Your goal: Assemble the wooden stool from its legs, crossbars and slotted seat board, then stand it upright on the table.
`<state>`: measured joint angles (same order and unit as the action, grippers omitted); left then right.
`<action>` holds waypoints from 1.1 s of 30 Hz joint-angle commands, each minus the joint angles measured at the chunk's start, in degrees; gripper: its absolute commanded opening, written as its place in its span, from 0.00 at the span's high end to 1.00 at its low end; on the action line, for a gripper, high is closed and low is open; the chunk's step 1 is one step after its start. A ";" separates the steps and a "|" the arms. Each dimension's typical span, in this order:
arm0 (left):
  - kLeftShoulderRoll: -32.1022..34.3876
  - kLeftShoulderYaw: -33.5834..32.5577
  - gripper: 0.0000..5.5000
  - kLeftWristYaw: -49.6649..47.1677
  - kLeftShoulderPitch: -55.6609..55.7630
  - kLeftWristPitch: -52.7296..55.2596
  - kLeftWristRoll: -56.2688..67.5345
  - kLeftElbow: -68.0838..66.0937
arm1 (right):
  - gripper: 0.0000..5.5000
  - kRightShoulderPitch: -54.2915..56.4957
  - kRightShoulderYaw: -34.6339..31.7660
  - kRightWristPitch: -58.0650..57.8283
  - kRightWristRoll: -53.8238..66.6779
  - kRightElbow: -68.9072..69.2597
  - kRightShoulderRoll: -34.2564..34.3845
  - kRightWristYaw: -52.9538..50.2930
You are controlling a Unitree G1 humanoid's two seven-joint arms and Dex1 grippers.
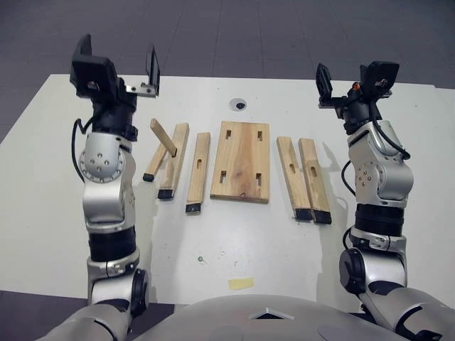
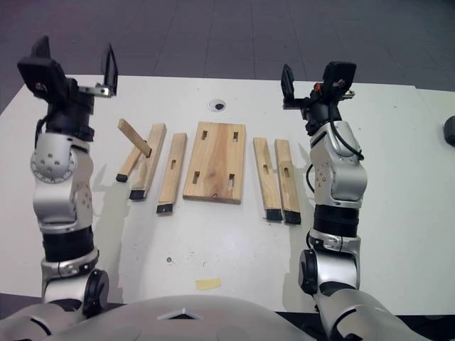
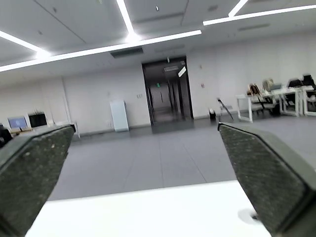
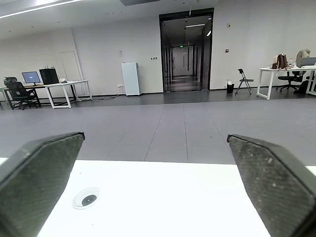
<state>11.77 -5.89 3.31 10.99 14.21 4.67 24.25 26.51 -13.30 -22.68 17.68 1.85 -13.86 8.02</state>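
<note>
Seat board point(image 1: 242, 161) flat, centre; legs point(image 1: 293, 177) flat either side; crossbar point(image 1: 163, 137) sticking up from one left leg.

Pale, grain-streaked seat board point(image 1: 242, 161); pale legs point(image 1: 197, 181) tipped black; white bench point(image 1: 64, 177); yellow tape scrap point(image 1: 240, 283); grey floor point(image 1: 234, 35).

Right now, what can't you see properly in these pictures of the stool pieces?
Seat board, left eye view: underside hidden, since it lies flat on the table.
Slanted bar, left eye view: unclear whether it is plugged into the leg beneath or only leaning on it.
Dark thing, right eye view: cut off by the right edge.
Tiny speck, left eye view: too small to name.
</note>
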 commanded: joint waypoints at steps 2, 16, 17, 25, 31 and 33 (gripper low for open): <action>-2.79 5.06 0.02 -2.16 -14.60 6.96 -3.16 5.40 | 0.02 -1.76 -1.20 -1.54 0.34 1.88 -0.68 -0.58; -6.02 6.06 0.02 0.91 -20.23 23.07 2.07 -0.19 | 0.02 -2.23 -1.33 -2.34 0.52 2.61 -0.54 -0.05; -6.13 5.55 0.02 0.98 -19.76 23.55 2.40 -0.96 | 0.02 -2.18 -1.24 -2.31 0.52 2.54 -0.48 0.01; -6.36 3.91 0.02 0.91 -19.10 25.13 3.58 -2.49 | 0.02 -2.14 -0.83 -2.21 0.57 2.60 0.03 0.14; -8.42 0.94 0.02 -1.23 -18.47 22.24 4.73 -0.66 | 0.02 -2.03 -0.84 -2.46 0.78 2.59 -0.23 0.51; -8.65 0.43 0.02 -1.21 -18.01 21.21 5.09 -0.13 | 0.02 -2.03 -0.73 -2.45 0.73 2.54 -0.25 0.58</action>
<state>3.30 -4.79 2.40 -7.91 36.49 9.30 23.03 24.02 -14.31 -24.51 17.95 4.03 -14.10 8.39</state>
